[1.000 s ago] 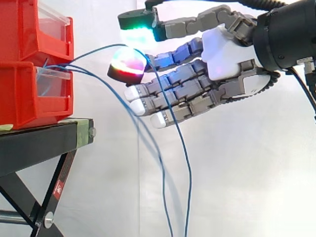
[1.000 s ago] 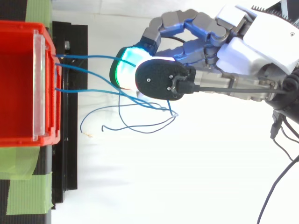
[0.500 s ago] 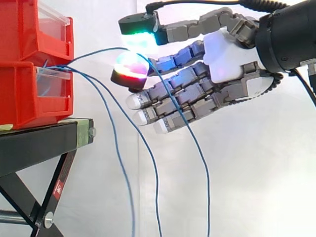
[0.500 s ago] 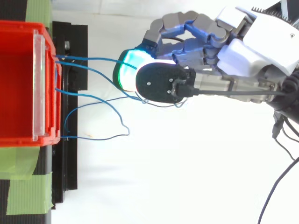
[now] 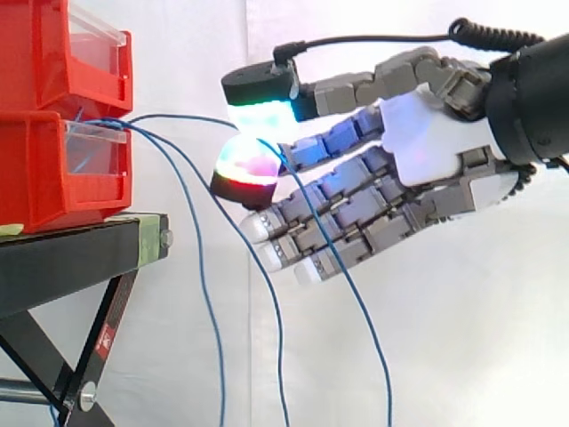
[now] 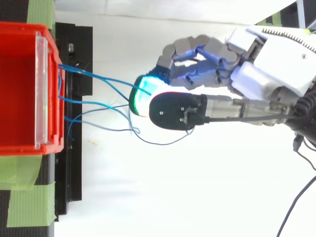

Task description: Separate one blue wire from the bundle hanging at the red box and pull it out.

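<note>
Several thin blue wires [image 5: 203, 267] come out of the lower red box [image 5: 53, 169] at the left and hang down past the stand. One blue wire [image 5: 187, 116] runs level from the box to my hand [image 5: 427, 142], which reaches in from the right. That wire passes between the green-glowing pad [image 5: 260, 114] above and the red-magenta pad [image 5: 249, 167] below, pinched there. Past the pinch it drapes down over the lower fingers, which are nearly straight. From above, the pinched wire [image 6: 98, 75] slants from the box front to the hand [image 6: 256, 79].
A second red box [image 5: 53, 44] is stacked on the lower one, both with clear front windows. They stand on a black stand [image 5: 71, 258] with green tape [image 6: 29, 197] along its edge. A white curtain lies behind and below the hand.
My hand has moved down and a little to the right, away from the box, keeping the wire pinched. The loose wires have swung and now hang closer to the stand.
</note>
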Motion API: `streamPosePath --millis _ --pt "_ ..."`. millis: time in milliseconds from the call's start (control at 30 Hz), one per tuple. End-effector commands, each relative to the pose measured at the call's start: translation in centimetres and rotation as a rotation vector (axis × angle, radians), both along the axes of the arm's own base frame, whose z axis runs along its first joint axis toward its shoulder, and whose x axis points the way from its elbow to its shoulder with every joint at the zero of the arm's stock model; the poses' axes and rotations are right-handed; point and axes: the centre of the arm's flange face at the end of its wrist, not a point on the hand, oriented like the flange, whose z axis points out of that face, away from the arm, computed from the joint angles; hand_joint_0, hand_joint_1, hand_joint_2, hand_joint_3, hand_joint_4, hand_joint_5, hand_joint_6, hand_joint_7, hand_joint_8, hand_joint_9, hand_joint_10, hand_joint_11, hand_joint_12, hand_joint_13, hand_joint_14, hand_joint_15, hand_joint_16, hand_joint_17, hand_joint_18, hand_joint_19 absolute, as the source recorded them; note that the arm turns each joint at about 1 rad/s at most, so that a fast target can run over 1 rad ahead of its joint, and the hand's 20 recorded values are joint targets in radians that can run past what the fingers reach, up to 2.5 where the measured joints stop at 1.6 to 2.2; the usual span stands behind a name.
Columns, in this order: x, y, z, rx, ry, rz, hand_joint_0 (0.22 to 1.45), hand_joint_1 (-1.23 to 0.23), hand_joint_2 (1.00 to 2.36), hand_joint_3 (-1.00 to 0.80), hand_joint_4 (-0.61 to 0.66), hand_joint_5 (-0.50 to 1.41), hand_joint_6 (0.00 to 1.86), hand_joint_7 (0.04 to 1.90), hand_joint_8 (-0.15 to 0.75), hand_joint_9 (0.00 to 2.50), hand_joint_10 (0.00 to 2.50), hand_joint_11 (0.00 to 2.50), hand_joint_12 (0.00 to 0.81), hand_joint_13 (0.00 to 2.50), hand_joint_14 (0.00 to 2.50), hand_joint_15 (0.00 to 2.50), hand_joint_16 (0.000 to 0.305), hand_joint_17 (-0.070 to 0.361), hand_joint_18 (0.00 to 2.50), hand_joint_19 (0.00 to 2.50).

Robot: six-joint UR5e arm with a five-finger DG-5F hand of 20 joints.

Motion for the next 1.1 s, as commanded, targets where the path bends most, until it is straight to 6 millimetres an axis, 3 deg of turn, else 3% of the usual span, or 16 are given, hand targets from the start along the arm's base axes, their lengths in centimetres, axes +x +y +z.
streamPosePath --millis 0,300,633,1067 --pt "-0.4 0.9 -1.0 0.045 -0.028 0.004 0.60 -0.78 1.02 -0.08 0.06 -0.16 0.88 1.04 0.329 0.61 0.01 0.51 0.450 0.46 0.01 0.40 0.061 0.137 0.48 0.34" --pt "-1.7 2.3 -1.2 0.082 0.007 -0.016 0.60 -0.78 1.02 -0.08 0.06 -0.16 0.88 1.03 0.330 0.62 0.01 0.51 0.453 0.47 0.01 0.41 0.061 0.137 0.49 0.35" --pt "-5.4 3.4 -4.8 0.157 -0.014 -0.088 0.60 -0.77 1.02 -0.08 0.06 -0.16 0.88 1.03 0.333 0.63 0.01 0.53 0.455 0.48 0.01 0.41 0.061 0.137 0.50 0.35" --pt "-7.1 4.6 -5.9 0.148 -0.010 -0.108 0.60 -0.77 1.02 -0.08 0.06 -0.17 0.89 1.02 0.335 0.64 0.01 0.53 0.459 0.49 0.01 0.41 0.061 0.137 0.52 0.35"
